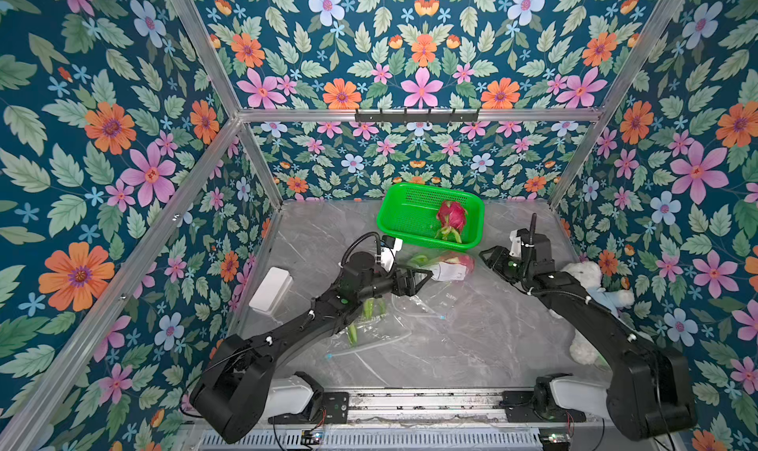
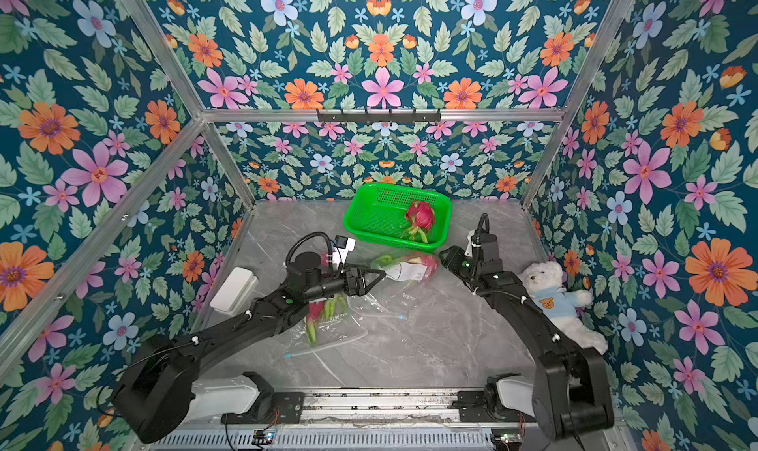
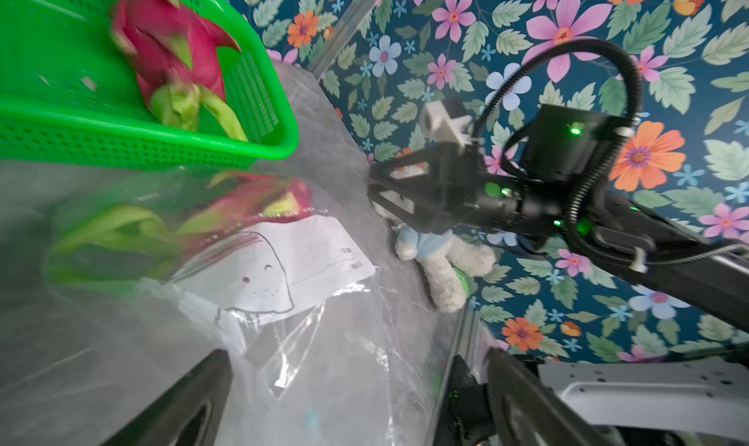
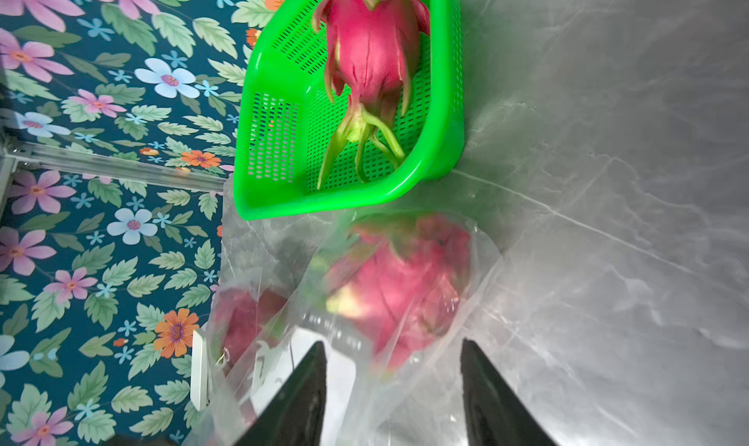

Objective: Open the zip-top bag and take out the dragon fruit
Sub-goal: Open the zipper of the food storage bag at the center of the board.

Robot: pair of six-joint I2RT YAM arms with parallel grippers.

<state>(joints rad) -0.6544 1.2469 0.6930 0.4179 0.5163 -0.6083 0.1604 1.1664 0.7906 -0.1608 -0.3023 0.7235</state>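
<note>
The left tool (image 3: 360, 359) stands wide open, with slack film of the zip-top bag (image 3: 324, 334) between its fingers and nothing gripped. The right tool (image 4: 393, 342) stands part open, with nothing clamped. The bagged dragon fruit (image 4: 397, 286) lies on the counter (image 1: 471, 338), just near of the green basket (image 1: 393, 219), which holds one loose dragon fruit (image 1: 451, 216).

Hazards:
- The slippery film may fold under a closing tool and pinch the mouth shut.
- A one-sided pull may drag bag and fruit into the basket.
</note>
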